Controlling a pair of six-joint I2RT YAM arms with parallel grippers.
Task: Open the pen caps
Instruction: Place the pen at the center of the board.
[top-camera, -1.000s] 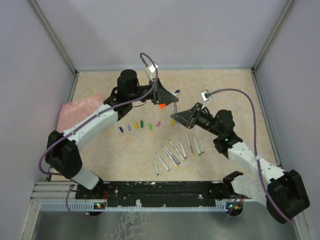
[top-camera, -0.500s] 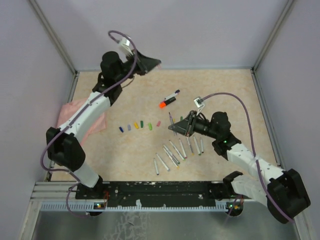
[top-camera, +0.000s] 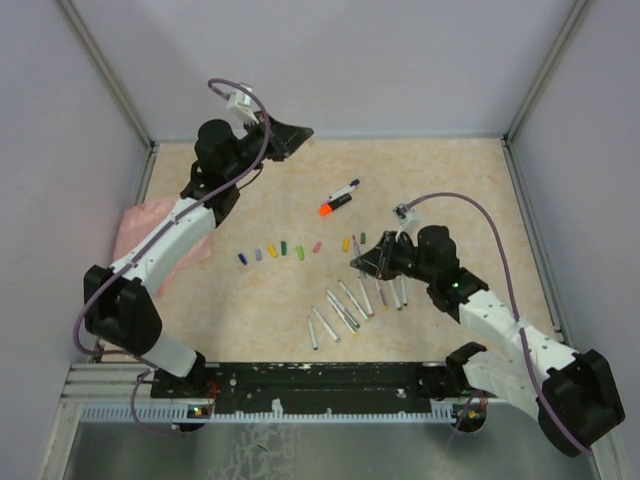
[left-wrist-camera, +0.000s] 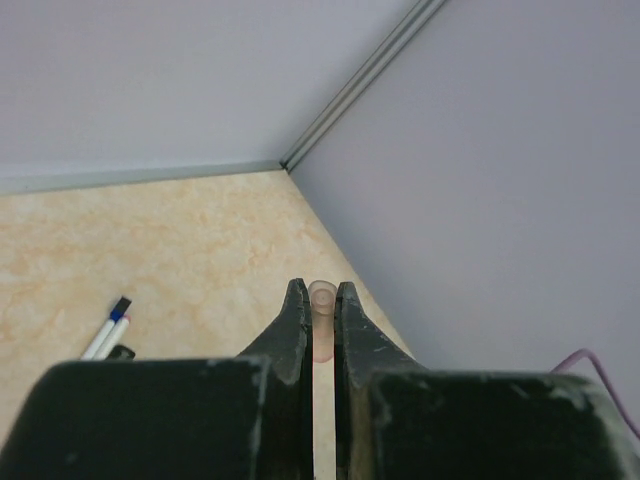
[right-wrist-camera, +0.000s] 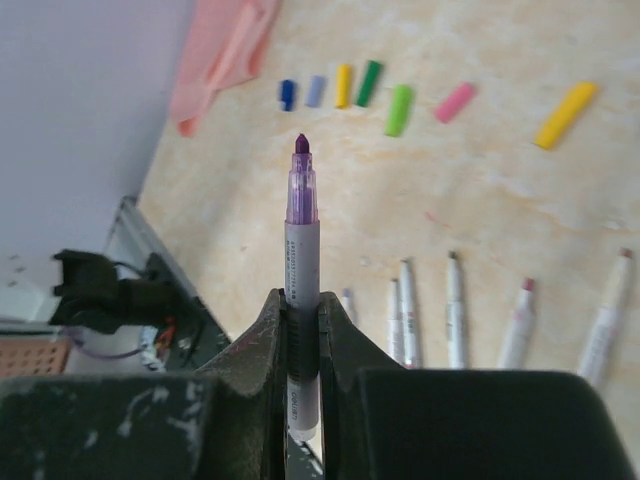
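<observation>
My left gripper (top-camera: 300, 132) is raised near the back wall and shut on a small pale pinkish pen cap (left-wrist-camera: 322, 300), its fingertips (left-wrist-camera: 296, 300) pinching the cap on both sides. My right gripper (top-camera: 358, 262) is shut on a white pen (right-wrist-camera: 302, 230) with a bare purple tip, held above the table. Several loose pen caps lie in a row (top-camera: 284, 248); the right wrist view shows a blue one (right-wrist-camera: 287, 94), a green one (right-wrist-camera: 369, 82), a pink one (right-wrist-camera: 454, 102) and a yellow one (right-wrist-camera: 566, 114). Several uncapped pens (top-camera: 350, 300) lie side by side below the right gripper.
A dark highlighter with an orange tip (top-camera: 335, 204) and a blue-capped pen (top-camera: 347, 187) lie at mid-table; the pen shows in the left wrist view (left-wrist-camera: 108, 335). A pink cloth (top-camera: 150, 225) lies at the left. Walls enclose the table on three sides.
The two grippers were together at mid-table; my left arm has pulled away up and to the back left with the cap. My right gripper has shifted slightly right and down with the pen.
</observation>
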